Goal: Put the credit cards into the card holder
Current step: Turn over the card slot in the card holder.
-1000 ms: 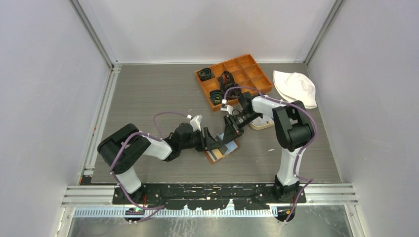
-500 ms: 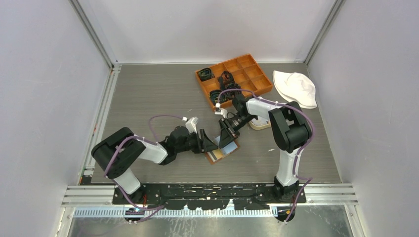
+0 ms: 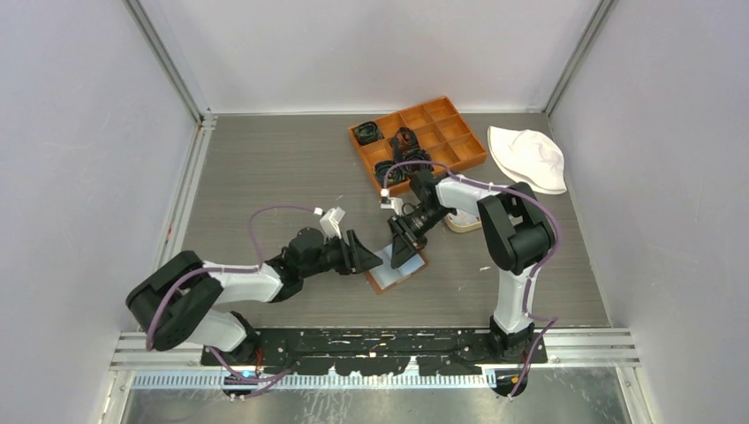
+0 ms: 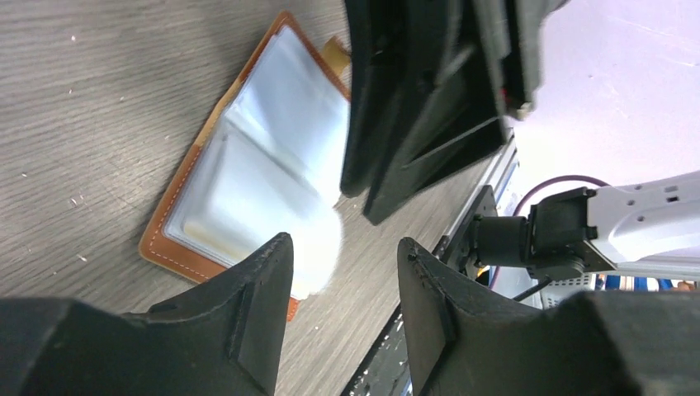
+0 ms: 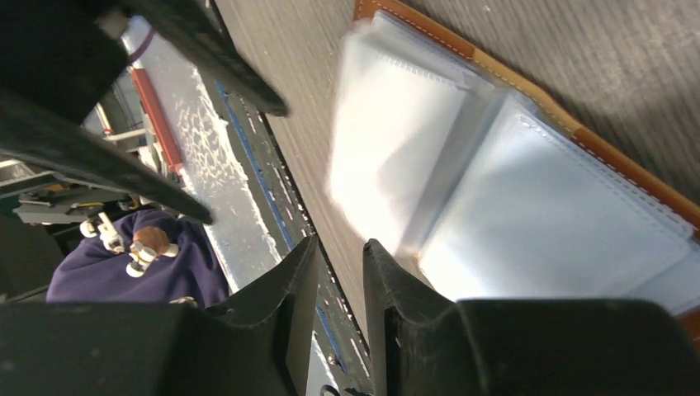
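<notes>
Leather card holder (image 3: 393, 276) lies open for loading; our left gripper (image 4: 342, 245), nine o'clock, is half open; right gripper (image 5: 340, 249) narrow, seemingly empty.

Crowded at 10 and 12 o'clock of holder (image 3: 394, 276) by left gripper (image 3: 367, 255) and right gripper (image 3: 401, 249); lay open from 3 through 7; blocked farther out at 2 by tray (image 3: 465, 225), at 12 by box (image 3: 446, 132).

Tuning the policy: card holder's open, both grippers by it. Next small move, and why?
Probably lower the right gripper onto the loose clear sleeve to pin it: the card holder lies open, that sleeve is blurred and seems unsettled, and the open left gripper holds nothing.
</notes>
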`<state>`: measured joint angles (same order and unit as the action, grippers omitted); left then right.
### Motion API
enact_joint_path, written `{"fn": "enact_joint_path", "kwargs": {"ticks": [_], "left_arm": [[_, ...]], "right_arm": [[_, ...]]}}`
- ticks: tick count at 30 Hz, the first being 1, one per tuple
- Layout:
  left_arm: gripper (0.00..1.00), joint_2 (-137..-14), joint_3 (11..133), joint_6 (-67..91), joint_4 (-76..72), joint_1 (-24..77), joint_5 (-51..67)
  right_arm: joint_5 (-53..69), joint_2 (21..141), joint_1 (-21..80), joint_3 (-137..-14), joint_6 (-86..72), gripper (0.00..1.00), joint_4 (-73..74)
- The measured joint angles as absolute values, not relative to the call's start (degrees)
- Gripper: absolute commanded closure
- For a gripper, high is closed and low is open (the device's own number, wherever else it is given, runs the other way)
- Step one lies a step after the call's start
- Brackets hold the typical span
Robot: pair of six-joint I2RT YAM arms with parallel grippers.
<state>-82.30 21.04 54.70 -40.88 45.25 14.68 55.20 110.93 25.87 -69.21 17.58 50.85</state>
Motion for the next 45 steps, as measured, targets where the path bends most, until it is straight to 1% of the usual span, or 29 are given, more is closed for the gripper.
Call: {"fn": "enact_joint_path", "kwargs": {"ticks": [5, 8, 9, 11, 14, 16, 17, 20, 23, 28, 33, 40, 45], "left_arm": [[0.54, -74.59, 21.06, 52.95, -34.70, 45.25, 13.41], [0.55, -72.01, 21.06, 51.92, -31.07, 45.25, 12.69], [0.55, -71.35, 21.06, 51.64, -29.85, 45.25, 12.40], [0.55, -70.72, 21.06, 51.05, -28.03, 45.25, 12.01], [0.54, -70.57, 21.06, 50.24, -25.96, 45.23, 11.99], [0.54, -70.57, 21.06, 49.82, -25.06, 45.21, 11.97], [0.54, -70.46, 21.06, 49.41, -24.58, 45.17, 11.94], [0.53, -69.28, 21.06, 48.69, -23.09, 44.97, 11.53], [0.53, -67.46, 21.02, 48.31, -22.41, 44.86, 10.72], [0.53, -65.65, 20.08, 47.72, -22.28, 44.86, 9.80], [0.53, -65.45, 19.22, 47.68, -21.93, 44.86, 9.19], [0.53, -65.45, 19.14, 47.68, -21.98, 44.86, 8.99], [0.53, -65.49, 19.14, 47.72, -22.04, 44.86, 9.04]], "right_arm": [[51.94, 110.37, 26.22, -69.21, 17.80, 0.67, 50.54], [49.36, 107.87, 26.41, -69.19, 19.09, 0.63, 50.57], [48.05, 105.97, 26.61, -68.82, 20.16, 0.59, 50.09], [45.78, 101.16, 27.00, -67.07, 22.81, 0.45, 48.58], [42.98, 89.45, 28.99, -60.23, 29.63, 0.24, 44.47], [42.09, 82.06, 30.74, -55.07, 34.79, 0.15, 41.45], [41.67, 78.13, 31.86, -51.75, 38.09, 0.13, 38.98], [39.57, 73.30, 34.63, -45.43, 44.18, 0.13, 34.09], [35.09, 73.97, 38.13, -41.89, 48.03, 0.12, 29.82], [27.57, 77.17, 43.55, -41.12, 50.87, 0.13, 23.49], [22.31, 78.96, 46.50, -41.10, 51.07, 0.15, 19.33], [17.39, 81.06, 47.94, -41.10, 50.83, 0.15, 16.69], [15.88, 81.06, 48.05, -41.12, 50.28, 0.18, 16.10]]}}
